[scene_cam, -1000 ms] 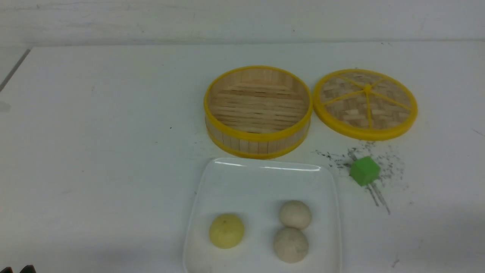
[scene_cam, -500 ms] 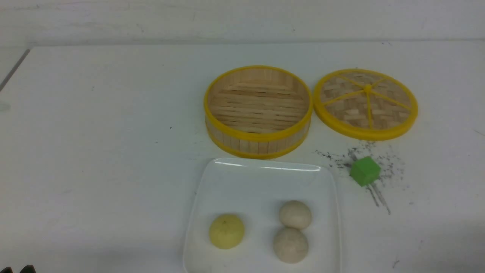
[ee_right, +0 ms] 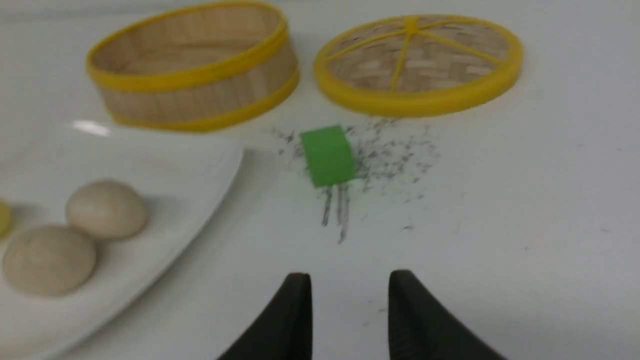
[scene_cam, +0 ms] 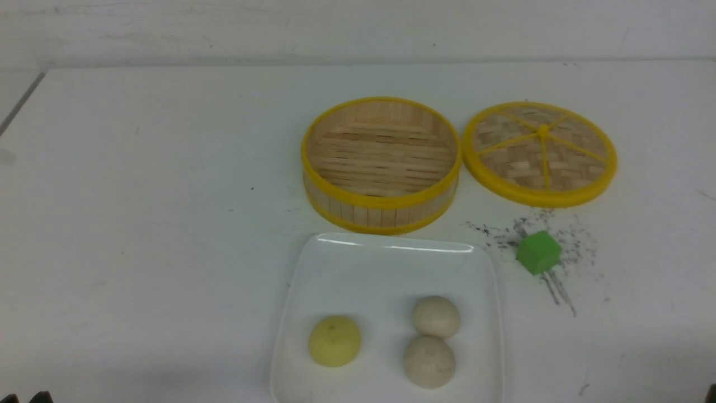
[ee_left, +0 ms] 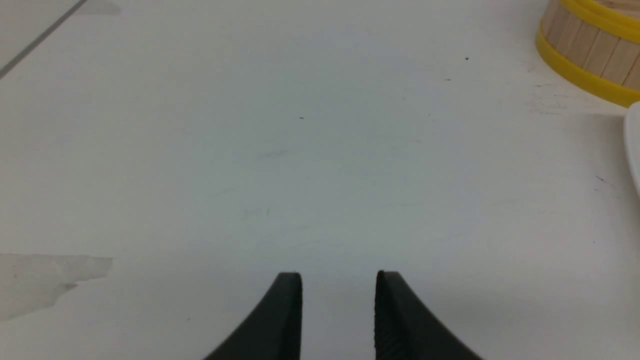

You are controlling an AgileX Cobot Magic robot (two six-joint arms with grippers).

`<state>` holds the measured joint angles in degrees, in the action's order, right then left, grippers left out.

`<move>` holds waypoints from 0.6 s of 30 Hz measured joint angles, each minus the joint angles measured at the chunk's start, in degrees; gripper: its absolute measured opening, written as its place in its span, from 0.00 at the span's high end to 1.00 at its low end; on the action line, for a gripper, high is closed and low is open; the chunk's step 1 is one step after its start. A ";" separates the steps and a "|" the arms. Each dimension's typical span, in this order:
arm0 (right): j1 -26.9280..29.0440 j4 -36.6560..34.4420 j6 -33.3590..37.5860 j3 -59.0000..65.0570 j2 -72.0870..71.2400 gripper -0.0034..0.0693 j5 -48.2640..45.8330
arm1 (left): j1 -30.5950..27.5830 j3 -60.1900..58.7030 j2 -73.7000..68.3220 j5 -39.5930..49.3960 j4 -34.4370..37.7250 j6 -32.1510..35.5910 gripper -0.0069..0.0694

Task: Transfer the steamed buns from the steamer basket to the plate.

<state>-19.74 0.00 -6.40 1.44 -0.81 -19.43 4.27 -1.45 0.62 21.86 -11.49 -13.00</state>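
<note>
Buns (scene_cam: 334, 341) all on plate (scene_cam: 386, 268), steamer basket (scene_cam: 381, 162) empty, so both grippers (ee_left: 339, 280) (ee_right: 350, 280) sit pulled back w/ jaws parted, holding nothing, job looks done imo.

Plate (scene_cam: 313, 268) near edge cropped.

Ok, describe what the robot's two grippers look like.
Only the fingertips show. The left gripper has two black fingers that curve outward toward their base and end in flat, blunt tips; one inner face looks finely ribbed. The right gripper looks the same: two black, curved fingers. No cables or markings are visible.
</note>
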 joint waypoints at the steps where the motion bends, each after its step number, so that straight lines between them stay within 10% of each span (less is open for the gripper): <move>1: 0.00 -4.00 7.47 0.00 0.00 0.62 -1.86 | 0.00 0.00 0.00 0.00 0.00 0.00 0.59; 18: 0.00 3.26 6.79 -0.42 0.00 0.62 -4.42 | 0.00 0.00 0.00 0.00 0.00 0.00 0.59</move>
<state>-19.74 3.26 0.39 1.02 -0.81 -23.85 4.27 -1.45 0.62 21.86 -11.49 -13.00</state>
